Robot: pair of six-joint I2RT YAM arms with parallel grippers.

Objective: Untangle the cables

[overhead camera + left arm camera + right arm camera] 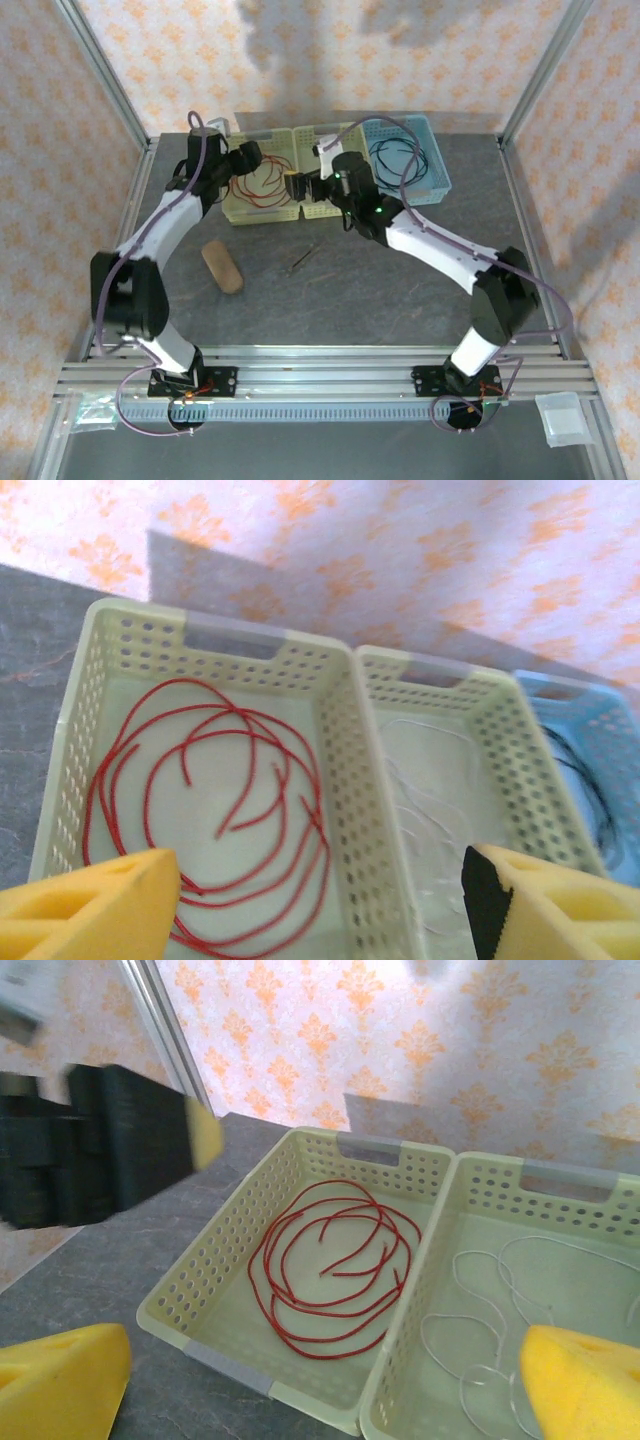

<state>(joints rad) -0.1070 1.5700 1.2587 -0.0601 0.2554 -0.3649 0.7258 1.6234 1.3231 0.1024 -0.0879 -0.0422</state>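
The cables lie sorted, one to a basket: the red cable [240, 800] is coiled in loose overlapping loops on the floor of the left basket [235, 640], the whitish cable [480, 1330] is spread thin in the middle basket [430, 670], and the black cable [400, 160] lies in the blue basket [430, 185] at the right. None of them touches another, so the sorting looks close to finished. The main risk from here is undoing it. The left gripper [320, 900] hangs well above the red coil, and a fingertip dipping or pulling away low could hook a loop and drag it over the shared wall onto the whitish strand. Both arms also crowd the same two baskets, so a careless retreat could knock them together or shove a basket. Whether the red loops merely overlap or cross in a real knot I cannot tell from these views. The left gripper's yellow fingers [100, 900] stand wide apart with nothing between them and no strand touching them. The right gripper [325, 1390] is spread even wider, hovering at the near rim of the left and middle baskets, gripping nothing and touching nothing.
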